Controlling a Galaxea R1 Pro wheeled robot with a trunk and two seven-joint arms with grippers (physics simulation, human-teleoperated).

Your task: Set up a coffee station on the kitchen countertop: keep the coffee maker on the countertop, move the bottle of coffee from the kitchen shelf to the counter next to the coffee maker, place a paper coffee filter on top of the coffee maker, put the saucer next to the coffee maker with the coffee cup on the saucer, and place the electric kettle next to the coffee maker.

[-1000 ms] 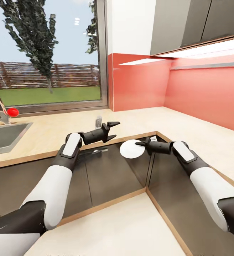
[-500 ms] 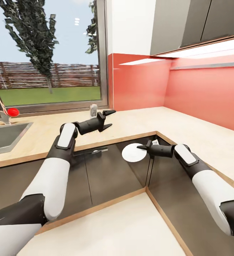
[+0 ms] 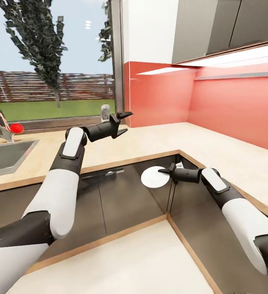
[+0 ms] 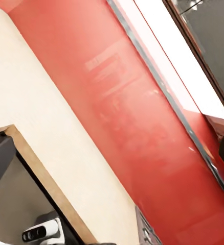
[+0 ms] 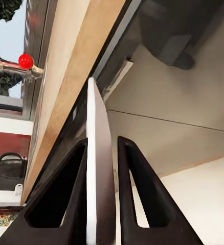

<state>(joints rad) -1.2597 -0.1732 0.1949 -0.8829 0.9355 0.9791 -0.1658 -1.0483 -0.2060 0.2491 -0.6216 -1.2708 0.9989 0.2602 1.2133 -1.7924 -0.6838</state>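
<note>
saucer [image 3: 152,177] pinched edge-on in right gripper [image 3: 165,170]

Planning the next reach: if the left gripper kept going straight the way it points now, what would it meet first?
Probably the red backsplash. The left gripper is open and empty, above the kitchen countertop, pointing toward the corner wall. The left wrist view looks at that red wall with nothing in between, though depth is hard to judge.

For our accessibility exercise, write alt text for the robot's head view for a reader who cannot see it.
The right gripper holds a white saucer on edge, low in front of grey cabinets, below the wooden countertop. The left gripper hangs open above that countertop, near a window; a red backsplash runs behind.
</note>
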